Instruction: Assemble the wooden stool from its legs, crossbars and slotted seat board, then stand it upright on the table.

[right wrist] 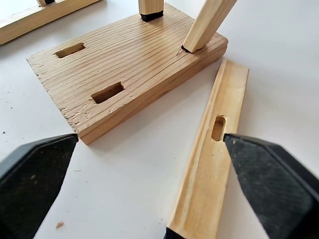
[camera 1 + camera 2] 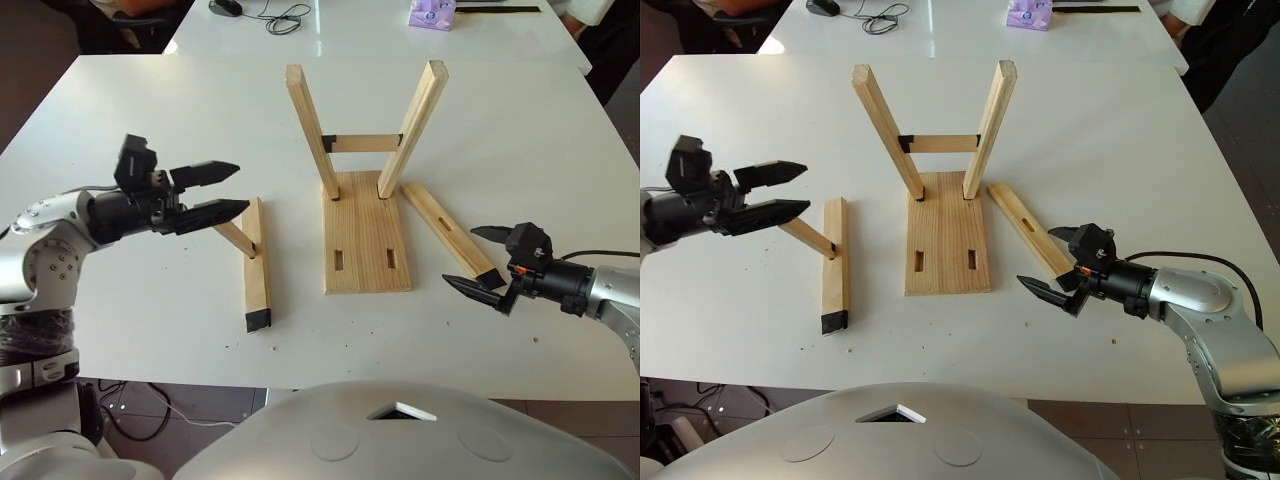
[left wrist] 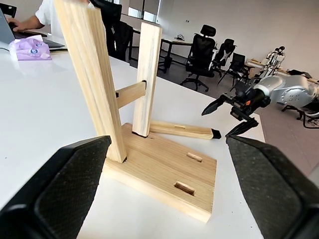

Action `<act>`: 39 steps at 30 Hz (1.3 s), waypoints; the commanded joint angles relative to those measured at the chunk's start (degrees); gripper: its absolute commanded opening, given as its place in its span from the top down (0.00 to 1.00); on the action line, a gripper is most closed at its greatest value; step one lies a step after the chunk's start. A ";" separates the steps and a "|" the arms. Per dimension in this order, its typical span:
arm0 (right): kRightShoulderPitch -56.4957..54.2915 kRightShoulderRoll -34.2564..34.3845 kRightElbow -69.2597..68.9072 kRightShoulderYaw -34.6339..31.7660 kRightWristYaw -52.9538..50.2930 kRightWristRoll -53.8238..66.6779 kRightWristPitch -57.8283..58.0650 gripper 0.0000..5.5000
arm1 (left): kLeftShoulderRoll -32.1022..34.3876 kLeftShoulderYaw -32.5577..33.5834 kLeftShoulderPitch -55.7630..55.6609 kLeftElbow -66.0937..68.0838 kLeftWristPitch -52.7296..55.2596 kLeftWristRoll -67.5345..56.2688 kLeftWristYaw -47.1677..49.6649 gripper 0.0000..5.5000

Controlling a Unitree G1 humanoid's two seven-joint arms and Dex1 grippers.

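The slotted seat board [image 2: 365, 235] lies flat mid-table. Two legs [image 2: 312, 130] stand tilted in its far slots, joined by a crossbar [image 2: 365, 143]; the two near slots [image 1: 107, 92] are bare. Left of the board lies another leg [image 2: 255, 262] with a crossbar stub pegged into it. A loose leg [image 2: 450, 232] with a slot lies to the board's right. My left gripper [image 2: 222, 190] hovers open just left of the stub piece. My right gripper [image 2: 1058, 262] is open low over the table, its fingers either side of the loose leg's black-tipped near end [image 1: 212, 164].
A second white table [image 2: 350, 30] stands behind with a mouse, a cable and a purple tissue pack [image 2: 432, 13]. The table's front edge [image 2: 300, 385] runs close under both arms. Office chairs [image 3: 202, 47] stand beyond the right side.
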 commanded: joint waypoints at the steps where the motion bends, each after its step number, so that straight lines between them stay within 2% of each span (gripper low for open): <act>1: 0.54 -0.06 -1.07 -0.26 -0.25 0.02 -0.08 0.02 | -1.48 -0.76 -2.95 -0.64 1.04 0.14 3.19 0.30; 3: 0.68 0.00 -1.28 -0.23 -0.34 0.05 -0.03 0.02 | -3.31 -1.72 -3.93 -0.82 -0.20 1.52 5.45 0.36; 9: 0.81 0.12 -1.77 0.18 -0.49 -0.01 0.12 0.02 | -6.57 -2.43 -6.46 -1.92 0.19 1.79 10.75 0.36; 24: 1.35 0.45 -2.70 0.11 -1.30 0.17 0.45 0.02 | -4.74 0.92 -7.03 -5.85 5.57 -5.10 10.28 0.36; 34: 1.19 -0.23 -3.59 -0.43 -0.78 0.87 1.00 0.02 | -5.25 4.57 -11.66 -8.48 9.40 -13.21 15.72 0.36; 39: 2.03 -0.35 -4.10 -0.26 -0.29 1.01 1.32 0.02 | -6.35 1.00 -5.38 -8.44 7.84 -9.45 13.80 0.36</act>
